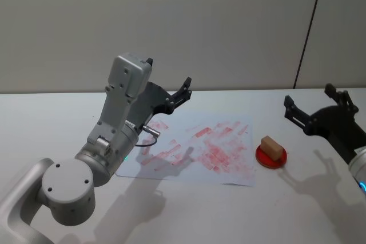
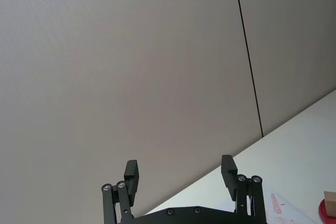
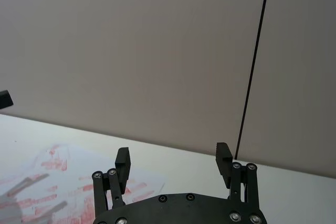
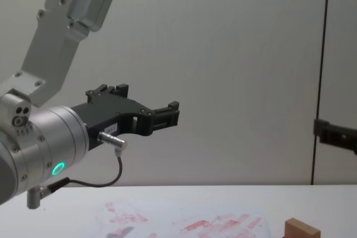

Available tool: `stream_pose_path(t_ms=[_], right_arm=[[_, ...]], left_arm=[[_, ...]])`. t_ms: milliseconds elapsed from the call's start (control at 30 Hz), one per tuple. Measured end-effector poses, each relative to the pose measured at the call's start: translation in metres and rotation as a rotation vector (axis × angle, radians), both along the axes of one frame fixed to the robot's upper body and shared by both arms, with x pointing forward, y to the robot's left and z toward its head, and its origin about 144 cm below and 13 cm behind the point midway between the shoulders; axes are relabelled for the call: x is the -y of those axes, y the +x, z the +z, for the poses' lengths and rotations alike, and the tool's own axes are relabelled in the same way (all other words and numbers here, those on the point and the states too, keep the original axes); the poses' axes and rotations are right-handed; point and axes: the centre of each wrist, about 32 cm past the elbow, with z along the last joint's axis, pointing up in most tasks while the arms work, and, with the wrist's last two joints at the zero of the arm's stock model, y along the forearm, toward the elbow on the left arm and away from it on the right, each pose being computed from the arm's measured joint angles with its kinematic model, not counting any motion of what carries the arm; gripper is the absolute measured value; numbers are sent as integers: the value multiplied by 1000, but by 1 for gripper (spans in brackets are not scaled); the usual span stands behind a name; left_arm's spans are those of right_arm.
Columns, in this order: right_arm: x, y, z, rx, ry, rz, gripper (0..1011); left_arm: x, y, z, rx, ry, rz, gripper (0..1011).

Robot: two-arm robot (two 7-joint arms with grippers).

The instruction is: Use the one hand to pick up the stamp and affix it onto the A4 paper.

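2 black grippers are hanging above a white table [image 1: 51, 112], neither grasping anything. The right gripper [image 1: 311, 100] is hovering with its fingers spread apart, aiming at the far wall, at 1 o'clock from the stamp [image 1: 273, 147]. The stamp, a small wooden block, is resting on a round red ink pad [image 1: 269, 163], just beside the 3 o'clock edge of the A4 paper [image 1: 229, 141], which is lying flat and carrying many red prints. The left gripper [image 1: 168, 72], also released, is idling high over the paper's 10 o'clock corner. Pickup is seemingly not yet begun. The next move is calling for the right gripper to tip downward, travel toward 7 o'clock, straddle the block's sides and close.
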Motion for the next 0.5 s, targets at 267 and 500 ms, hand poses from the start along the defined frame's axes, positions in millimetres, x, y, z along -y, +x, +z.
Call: stream_pose_path(t_ms=[267,500], right_arm=[[7,-3,-6,-76,-26,-10,1001],[7,5,-14,-151,-61,-1,1001]], left_arm=[[0,0,0,0,0,0,1001],[0,0,0,0,0,0,1001]])
